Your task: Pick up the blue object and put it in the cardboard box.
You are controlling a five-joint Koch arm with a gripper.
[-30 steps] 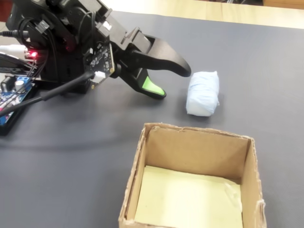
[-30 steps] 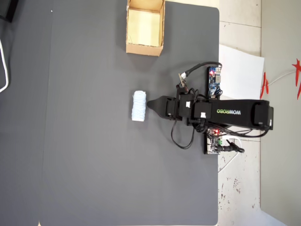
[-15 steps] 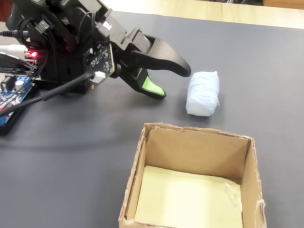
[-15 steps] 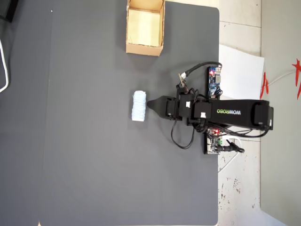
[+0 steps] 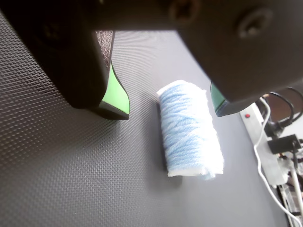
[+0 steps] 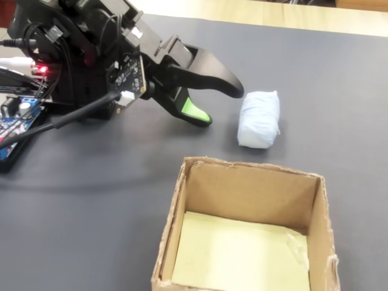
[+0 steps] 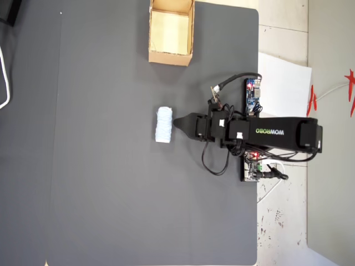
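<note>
Just ahead of the gripper (image 6: 221,106), the blue object (image 6: 259,118) lies on its side on the dark mat that covers the bench (image 7: 100,183), not held by anything. The gripper's two black jaws stand apart; in the wrist view the gripper (image 5: 173,106) shows a green pad on the inner face of each jaw, with the blue object (image 5: 189,128) lying beyond and between the two tips, touching neither as far as can be seen. From overhead the gripper (image 7: 176,123) points left at the blue object (image 7: 164,125), tip just beside it, while the black arm (image 7: 266,133) reaches in from the right edge of the mat. The cardboard box (image 7: 171,32) sits well apart from both, at the top of the overhead view, open side up with a pale yellow floor. In the fixed view the cardboard box (image 6: 242,200) fills the foreground, with nothing inside but that yellow lining. A circuit board (image 7: 253,95) with cables sits by the arm's base, and a white paper sheet (image 7: 285,83) lies off the mat to the right.
</note>
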